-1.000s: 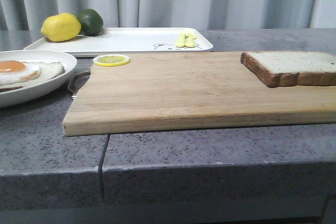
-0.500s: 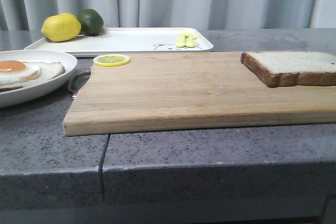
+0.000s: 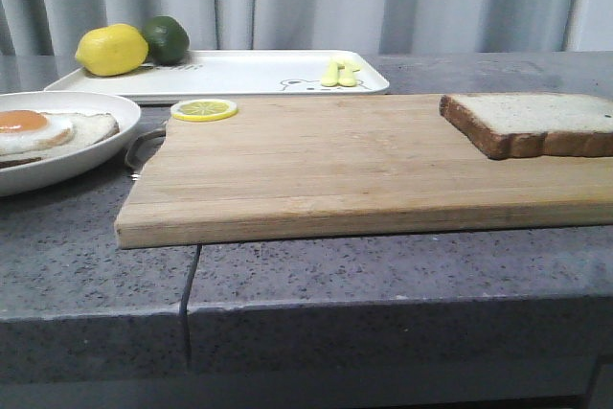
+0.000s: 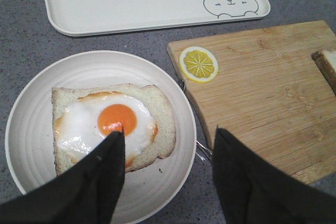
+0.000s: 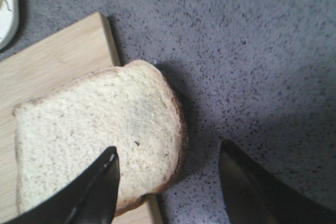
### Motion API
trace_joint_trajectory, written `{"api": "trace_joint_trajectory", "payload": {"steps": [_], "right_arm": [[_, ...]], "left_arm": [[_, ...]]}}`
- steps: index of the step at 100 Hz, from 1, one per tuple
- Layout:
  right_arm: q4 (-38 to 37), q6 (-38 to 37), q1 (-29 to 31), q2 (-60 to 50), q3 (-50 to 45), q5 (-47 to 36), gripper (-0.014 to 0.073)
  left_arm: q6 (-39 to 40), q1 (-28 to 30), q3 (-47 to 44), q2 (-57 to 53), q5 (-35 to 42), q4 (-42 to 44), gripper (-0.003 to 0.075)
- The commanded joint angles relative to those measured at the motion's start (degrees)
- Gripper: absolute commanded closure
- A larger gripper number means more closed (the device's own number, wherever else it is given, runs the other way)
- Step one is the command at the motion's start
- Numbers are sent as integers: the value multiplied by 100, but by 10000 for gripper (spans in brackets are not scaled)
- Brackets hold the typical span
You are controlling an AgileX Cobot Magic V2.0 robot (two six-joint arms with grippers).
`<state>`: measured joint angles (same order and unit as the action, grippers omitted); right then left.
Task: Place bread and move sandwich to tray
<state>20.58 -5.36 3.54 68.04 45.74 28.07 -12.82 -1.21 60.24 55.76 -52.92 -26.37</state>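
The bread [image 3: 536,122] is a thick brown-crusted white slice lying flat at the right end of the wooden cutting board [image 3: 335,165]. In the right wrist view the bread [image 5: 94,135] overhangs the board's edge, and my right gripper [image 5: 169,147] hovers open above that edge. The sandwich [image 4: 105,124], one bread slice topped with a fried egg, lies on a round white plate [image 4: 31,103]. My left gripper [image 4: 169,130] hangs open over the plate's side nearest the board, holding nothing. The white tray [image 3: 239,74] with its bear drawing sits behind the board. Neither gripper shows in the front view.
A lemon [image 3: 110,50] and a lime [image 3: 165,38] rest at the tray's far left end, and a small yellow item [image 3: 339,74] lies by the bear drawing. A lemon slice [image 3: 202,110] lies on the board's back left corner. Grey curtains hang behind the stone counter.
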Motion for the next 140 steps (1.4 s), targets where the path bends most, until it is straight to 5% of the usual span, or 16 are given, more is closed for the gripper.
{"api": "trace_joint_trajectory", "payload": {"steps": [1, 50, 99, 140], "right_arm": [[213, 107, 46, 118, 205, -381, 160], [503, 275, 46, 674, 205, -660, 160], [2058, 1525, 46, 1091, 205, -689, 160], [2088, 1584, 46, 1294, 205, -623, 225]], "left_arm": [[-37, 17, 192, -42, 259, -207, 362], [-37, 17, 192, -42, 259, -207, 362], [-37, 17, 192, -42, 259, -207, 362], [-37, 17, 192, -42, 259, -207, 362]]}}
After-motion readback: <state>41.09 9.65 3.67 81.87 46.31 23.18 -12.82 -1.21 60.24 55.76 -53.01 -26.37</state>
